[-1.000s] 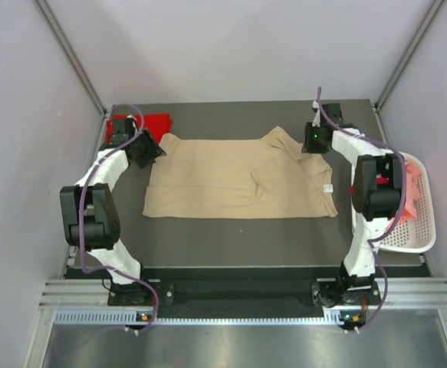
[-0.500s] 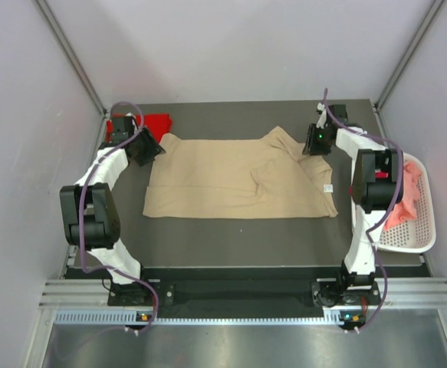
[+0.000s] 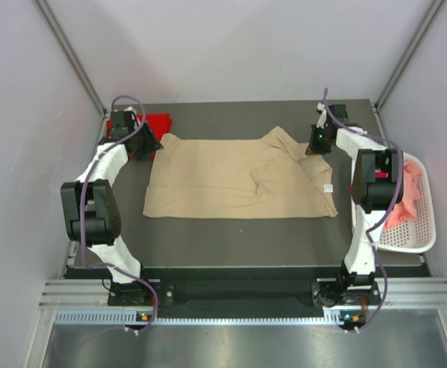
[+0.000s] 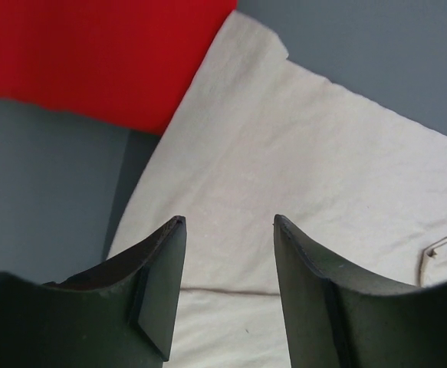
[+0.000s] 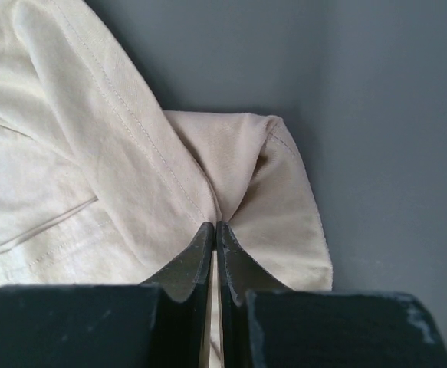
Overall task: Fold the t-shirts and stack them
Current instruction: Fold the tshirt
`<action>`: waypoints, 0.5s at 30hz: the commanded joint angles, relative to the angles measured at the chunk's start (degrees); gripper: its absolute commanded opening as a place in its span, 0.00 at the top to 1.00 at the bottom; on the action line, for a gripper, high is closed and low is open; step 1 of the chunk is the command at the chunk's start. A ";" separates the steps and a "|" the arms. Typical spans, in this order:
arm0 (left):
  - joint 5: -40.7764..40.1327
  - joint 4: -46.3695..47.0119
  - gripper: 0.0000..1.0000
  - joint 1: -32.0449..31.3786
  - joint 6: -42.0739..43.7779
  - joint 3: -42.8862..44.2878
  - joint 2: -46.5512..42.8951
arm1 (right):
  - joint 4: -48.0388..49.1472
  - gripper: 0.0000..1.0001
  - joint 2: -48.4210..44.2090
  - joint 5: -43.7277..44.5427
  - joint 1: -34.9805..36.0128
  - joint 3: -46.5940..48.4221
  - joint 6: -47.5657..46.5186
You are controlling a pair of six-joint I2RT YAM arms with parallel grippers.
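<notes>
The left gripper point(image 4: 229, 221) has moved back a little toward the red t-shirt point(image 4: 93, 54), its fingers apart, while the right gripper point(image 5: 215, 227) pinches the tan t-shirt point(image 3: 231, 180).

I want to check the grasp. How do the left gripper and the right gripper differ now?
The left gripper is open over the tan t-shirt; the right gripper is shut on a fold of it. The left gripper is beside the red t-shirt; the right gripper is at the opposite end, away from it. Both are at the tan t-shirt's far edge.
</notes>
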 commanded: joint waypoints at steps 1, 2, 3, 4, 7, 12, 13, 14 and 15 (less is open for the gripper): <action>-1.79 1.80 0.46 -0.17 8.70 5.93 1.83 | 0.01 1.00 -4.53 -0.89 0.26 0.71 -2.42; -2.06 1.62 0.46 -0.17 10.03 6.82 2.45 | -0.16 1.00 -5.75 -1.33 0.35 0.71 -2.77; -2.15 1.27 0.45 -0.17 11.09 7.87 3.15 | -0.25 1.00 -6.37 -2.12 0.43 0.71 -3.04; -1.98 1.09 0.45 -0.25 13.19 9.79 4.72 | -0.60 1.00 -6.99 -2.47 0.52 0.53 -3.56; 0.39 0.74 0.45 -0.25 16.88 14.36 9.37 | -0.69 1.00 -9.28 -4.23 0.70 -0.26 -3.83; -0.03 -2.24 0.47 -1.48 23.04 25.43 18.07 | -0.34 1.00 -11.74 -6.34 1.49 -1.40 -4.71; -1.26 -2.86 0.47 -1.74 23.92 26.85 19.23 | -0.25 1.00 -12.00 -6.61 1.49 -1.49 -4.80; -2.40 -3.56 0.47 -2.01 24.37 28.08 20.28 | -0.34 1.00 -12.09 -6.87 1.49 -1.84 -4.80; -2.85 -3.74 0.47 -2.19 25.07 29.92 22.21 | -0.08 1.00 -12.27 -7.39 1.58 -2.19 -4.71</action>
